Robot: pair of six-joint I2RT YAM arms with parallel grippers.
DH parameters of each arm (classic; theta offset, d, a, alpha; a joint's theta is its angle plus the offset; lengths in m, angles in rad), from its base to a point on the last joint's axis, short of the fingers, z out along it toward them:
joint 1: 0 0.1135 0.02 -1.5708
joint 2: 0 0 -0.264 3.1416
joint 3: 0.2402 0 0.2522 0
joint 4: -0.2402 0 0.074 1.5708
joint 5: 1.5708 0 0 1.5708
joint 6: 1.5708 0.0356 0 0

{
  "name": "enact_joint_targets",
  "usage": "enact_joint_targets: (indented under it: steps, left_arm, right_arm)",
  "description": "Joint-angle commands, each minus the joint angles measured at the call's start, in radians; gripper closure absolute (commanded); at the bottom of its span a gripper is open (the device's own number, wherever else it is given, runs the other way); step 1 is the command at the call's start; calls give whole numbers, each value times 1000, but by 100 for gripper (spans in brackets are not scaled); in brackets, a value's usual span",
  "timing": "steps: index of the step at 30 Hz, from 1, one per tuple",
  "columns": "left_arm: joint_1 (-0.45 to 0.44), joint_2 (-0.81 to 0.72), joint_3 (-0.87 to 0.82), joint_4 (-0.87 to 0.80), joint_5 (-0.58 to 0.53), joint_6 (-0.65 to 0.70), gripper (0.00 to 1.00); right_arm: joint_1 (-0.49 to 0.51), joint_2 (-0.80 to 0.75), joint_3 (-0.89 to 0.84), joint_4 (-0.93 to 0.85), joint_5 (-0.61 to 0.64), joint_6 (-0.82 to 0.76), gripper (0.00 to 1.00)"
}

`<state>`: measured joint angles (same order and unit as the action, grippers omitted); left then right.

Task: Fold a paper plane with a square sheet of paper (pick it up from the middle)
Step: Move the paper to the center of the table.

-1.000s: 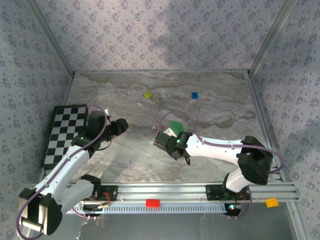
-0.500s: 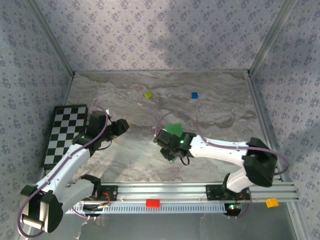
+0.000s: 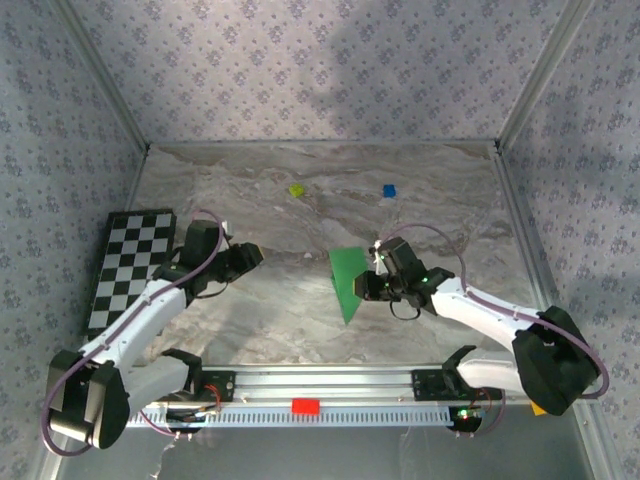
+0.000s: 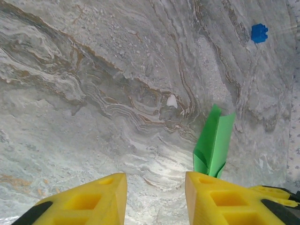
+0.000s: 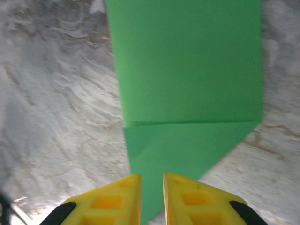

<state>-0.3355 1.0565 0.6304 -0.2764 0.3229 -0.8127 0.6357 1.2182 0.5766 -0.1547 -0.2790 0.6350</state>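
Note:
The square sheet of paper (image 3: 347, 280) is bright green and folded into a pointed shape, wide at the far end and with its tip toward me. It sits at the table's middle. In the left wrist view the paper (image 4: 214, 143) shows two flaps, one slightly raised. My right gripper (image 3: 367, 288) is at the paper's right edge. In the right wrist view the paper (image 5: 187, 70) runs down under my right gripper (image 5: 151, 177), whose jaws stand close together with green in the narrow gap; whether they pinch it is unclear. My left gripper (image 3: 251, 256) (image 4: 156, 176) is open and empty, left of the paper.
A black-and-white checkerboard (image 3: 125, 270) lies at the left edge. A yellow-green block (image 3: 296, 189) and a blue block (image 3: 389, 190) (image 4: 258, 33) sit near the back. Patterned walls close in three sides. A metal rail (image 3: 380, 380) runs along the front.
My right arm has turned its gripper almost in place, uncovering more of the paper, which now shows most of its pointed outline. Its jaws opened, then narrowed again. The left gripper narrowed slightly and barely moved.

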Motion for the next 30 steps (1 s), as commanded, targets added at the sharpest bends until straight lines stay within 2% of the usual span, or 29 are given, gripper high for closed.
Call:
enact_joint_targets:
  steps: [1,20,30]
  left_arm:
    - [4,15,4,37,47,-7,65]
    - [4,64,2,58,91,4,67]
    - [5,58,-3,57,96,3,68]
  right_arm:
    - [-10,34,2,76,-106,50,81]
    - [-17,264,11,200,-179,102,86]
    - [20,399,19,259,-179,165,90]
